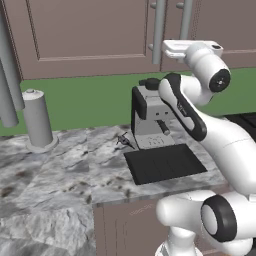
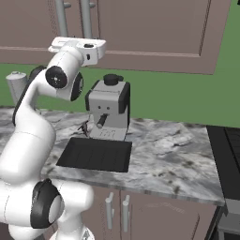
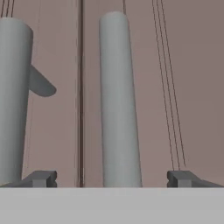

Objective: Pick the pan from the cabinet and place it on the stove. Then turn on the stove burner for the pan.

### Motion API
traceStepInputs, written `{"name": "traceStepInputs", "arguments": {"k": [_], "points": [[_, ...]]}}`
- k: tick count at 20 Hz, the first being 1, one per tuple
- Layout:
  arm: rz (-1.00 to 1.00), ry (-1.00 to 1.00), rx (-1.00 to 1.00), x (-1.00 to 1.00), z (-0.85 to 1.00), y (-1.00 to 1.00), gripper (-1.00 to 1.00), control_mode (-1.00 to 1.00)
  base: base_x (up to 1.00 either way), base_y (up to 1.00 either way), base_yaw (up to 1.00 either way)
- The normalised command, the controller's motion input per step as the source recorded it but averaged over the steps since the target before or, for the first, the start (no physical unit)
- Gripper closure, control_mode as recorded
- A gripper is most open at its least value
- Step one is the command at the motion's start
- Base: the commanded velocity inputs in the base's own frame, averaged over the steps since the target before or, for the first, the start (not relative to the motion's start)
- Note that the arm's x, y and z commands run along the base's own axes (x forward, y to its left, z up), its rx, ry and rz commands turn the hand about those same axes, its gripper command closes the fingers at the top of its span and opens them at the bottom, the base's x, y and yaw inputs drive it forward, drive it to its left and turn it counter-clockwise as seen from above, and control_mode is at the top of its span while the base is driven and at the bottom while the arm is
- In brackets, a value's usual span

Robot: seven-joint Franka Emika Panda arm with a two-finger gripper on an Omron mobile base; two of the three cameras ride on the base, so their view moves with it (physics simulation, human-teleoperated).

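mauve panelled cabinet w/ cylindrical grey bar handle

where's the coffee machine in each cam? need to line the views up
Left base view: coffee machine mid-frame on the counter, partly behind the arm.
Right base view: centre-left, behind the black mat.
Hand view: not in it; the open gripper faces a grey bar handle on the cabinet.
Shared landmark: the pair of bar handles above the machine.
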Motion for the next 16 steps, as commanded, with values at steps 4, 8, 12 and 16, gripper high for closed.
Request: {"name": "traceStepInputs", "arguments": {"k": [4,8,12,16], "points": [[0.00,-0.01,0.00,0.23,0.00,0.00,-1.00,-1.00,0.00,0.00,0.00],[0.00,0.00,0.00,0.23,0.00,0.00,-1.00,-1.00,0.00,0.00,0.00],[0.00,0.00,0.00,0.23,0.00,0.00,-1.00,-1.00,0.00,0.00,0.00],[0.00,0.00,0.00,0.18,0.00,0.00,1.00,-1.00,0.00,0.00,0.00]]}}
